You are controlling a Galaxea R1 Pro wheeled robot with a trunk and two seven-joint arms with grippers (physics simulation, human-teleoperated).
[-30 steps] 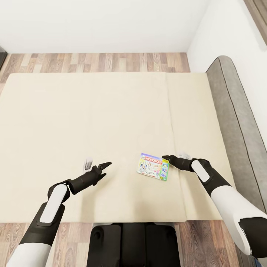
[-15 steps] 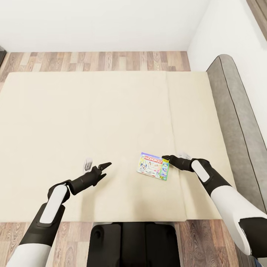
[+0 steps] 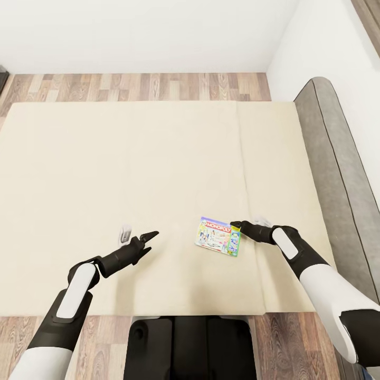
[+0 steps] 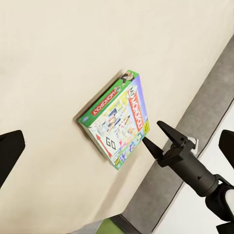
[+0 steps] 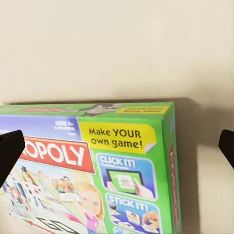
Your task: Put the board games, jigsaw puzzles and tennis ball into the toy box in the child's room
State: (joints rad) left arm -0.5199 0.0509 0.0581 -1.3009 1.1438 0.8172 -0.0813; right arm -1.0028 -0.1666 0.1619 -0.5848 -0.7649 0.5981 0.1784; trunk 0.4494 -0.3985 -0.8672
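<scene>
The Monopoly box (image 3: pixel 218 236) lies flat on the beige mattress of the bed (image 3: pixel 132 174), toward the headboard side, lid up, and nothing else rests against it. The right gripper (image 3: pixel 236 226) sits at the box's far-right corner with its two fingers spread; in the left wrist view one fingertip (image 4: pixel 146 143) reaches the box's edge while the other stands off above it, so the jaws are open and nothing is held yet. The left gripper (image 3: pixel 138 237) hovers over bare mattress well apart from the box, its fingers parted too.

The box looks like thin printed cardboard: probably light and fairly stiff, with a glossy lid that may slip under hard pads, and walls that could dent if squeezed hard. Lying flush on a soft mattress, it offers little gap beneath. The sensible hold seems to be across the thin edge at the corner nearest the right gripper, one finger above the lid and one working under the bottom.
</scene>
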